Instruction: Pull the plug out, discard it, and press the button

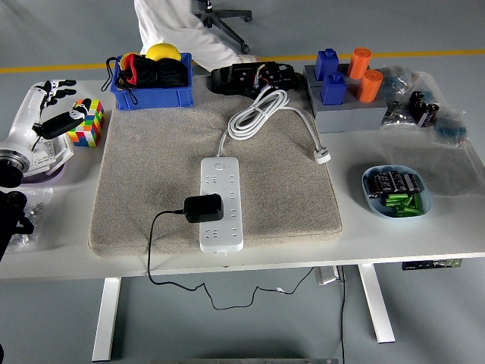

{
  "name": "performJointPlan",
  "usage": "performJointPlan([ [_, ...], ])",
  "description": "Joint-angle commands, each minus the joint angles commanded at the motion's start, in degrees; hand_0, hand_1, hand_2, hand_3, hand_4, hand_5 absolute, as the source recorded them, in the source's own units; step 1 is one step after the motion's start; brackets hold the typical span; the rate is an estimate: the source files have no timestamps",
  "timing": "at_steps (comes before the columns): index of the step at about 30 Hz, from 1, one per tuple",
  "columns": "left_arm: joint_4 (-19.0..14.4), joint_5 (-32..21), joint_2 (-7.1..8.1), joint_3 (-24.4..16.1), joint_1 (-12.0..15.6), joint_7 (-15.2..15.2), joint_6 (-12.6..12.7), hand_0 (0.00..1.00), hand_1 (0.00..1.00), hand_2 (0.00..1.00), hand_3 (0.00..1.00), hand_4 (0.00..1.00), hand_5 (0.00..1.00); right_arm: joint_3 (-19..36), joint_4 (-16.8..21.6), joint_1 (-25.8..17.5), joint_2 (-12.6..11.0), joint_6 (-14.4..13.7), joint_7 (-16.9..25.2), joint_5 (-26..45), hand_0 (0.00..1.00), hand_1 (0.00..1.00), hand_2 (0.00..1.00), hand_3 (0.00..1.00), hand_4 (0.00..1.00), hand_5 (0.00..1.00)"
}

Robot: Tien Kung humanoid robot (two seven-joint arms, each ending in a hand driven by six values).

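A white power strip (221,202) lies lengthwise on the beige mat (144,182) in the middle of the table. A black plug adapter (204,208) sits in a socket on its near half. The adapter's black cable (154,250) runs left and drops over the table's front edge. The strip's button (220,161) is at its far end. The strip's own white cord (258,112) is coiled at the back of the mat and ends in a white plug (323,156). My left hand (54,110) rests at the table's left edge, fingers relaxed and holding nothing, far from the strip.
A Rubik's cube (89,123) stands right beside my left hand. At the back are a blue bin (151,95) of items, a black device (250,77), and a grey block (348,112) with blue and orange pieces. A blue bowl (371,199) of batteries is at the right. A person in white (174,30) stands behind the table.
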Motion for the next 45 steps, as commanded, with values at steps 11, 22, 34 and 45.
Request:
performJointPlan([
  [11,0.2,-0.1,-0.08,0.6,0.0,0.0,0.0,0.867,0.858,0.775,0.787,0.691,0.403,-0.1,0.0,0.0,0.0,0.0,0.1,0.1,0.753,0.662,0.653,0.62,0.664,0.508],
  [22,-6.2,-5.2,6.16,11.5,-1.1,0.3,-1.5,0.868,0.85,0.773,0.804,0.702,0.382,0.1,0.0,-0.4,0.0,0.3,0.1,0.1,0.753,0.662,0.653,0.62,0.664,0.509],
  [34,-16.5,-7.1,11.82,30.3,-4.4,2.5,-3.8,0.869,0.841,0.762,0.812,0.914,0.29,-0.2,0.0,-0.3,-0.2,0.5,0.0,0.0,0.753,0.663,0.653,0.62,0.663,0.509],
  [45,-16.2,-6.7,11.39,40.4,-7.4,3.3,-4.4,0.87,0.829,0.749,0.797,0.969,0.269,-0.4,0.0,-0.7,-0.2,0.7,0.0,-0.2,0.753,0.662,0.653,0.62,0.664,0.509],
])
